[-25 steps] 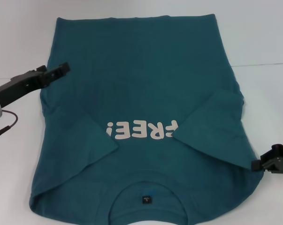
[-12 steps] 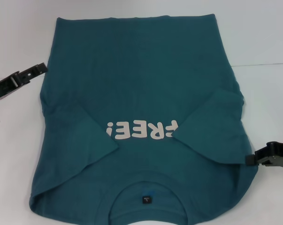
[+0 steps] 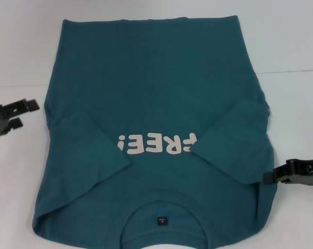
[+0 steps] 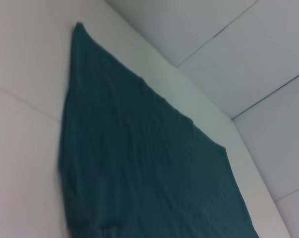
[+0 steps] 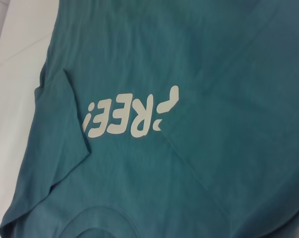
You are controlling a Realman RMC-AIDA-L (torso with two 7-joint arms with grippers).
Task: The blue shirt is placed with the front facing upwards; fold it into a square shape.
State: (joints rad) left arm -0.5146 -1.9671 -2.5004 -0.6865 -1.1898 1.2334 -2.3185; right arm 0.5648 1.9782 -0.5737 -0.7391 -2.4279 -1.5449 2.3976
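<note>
While the blue shirt [image 3: 156, 119] lay flat and face up on the white table [image 3: 291, 41], we saw its long axis running away from us, the collar nearest the robot and the hem at the far end. Both sleeves were folded in over the chest, and the right one covered the first letter of the white lettering [image 3: 157, 144], so only part of the word showed, upside down to us. The near collar edge was cut off at the bottom of the head view. Our left gripper [image 3: 18, 114] hung over bare table just off the shirt's left edge, its two fingers apart. Our right gripper [image 3: 273, 176] sat at the shirt's right edge; its fingers were closed on the cloth.
</note>
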